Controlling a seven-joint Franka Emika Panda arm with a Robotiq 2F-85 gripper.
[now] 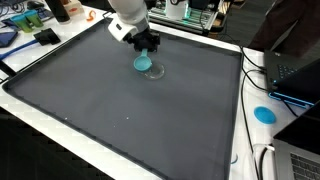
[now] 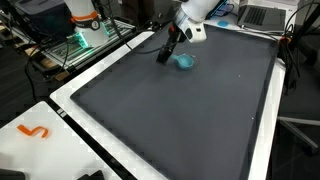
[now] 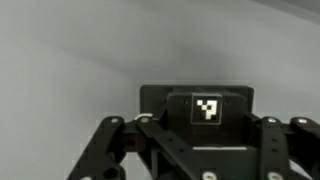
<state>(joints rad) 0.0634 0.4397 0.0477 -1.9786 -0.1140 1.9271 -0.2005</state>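
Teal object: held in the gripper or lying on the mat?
Held in the gripper. In both exterior views the teal object meets the gripper, over the mat.

Object (image 1: 143,64) over mat (image 1: 120,110), apparently held by end effector (image 1: 147,45).

Arm (image 1: 126,18) low, fingers (image 1: 149,44) downward

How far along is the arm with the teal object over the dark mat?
Done: the grasp; the teal object is held over the dark mat. In hand: the gripper holds it up. Left: likely setting it down; the wrist view shows no teal.
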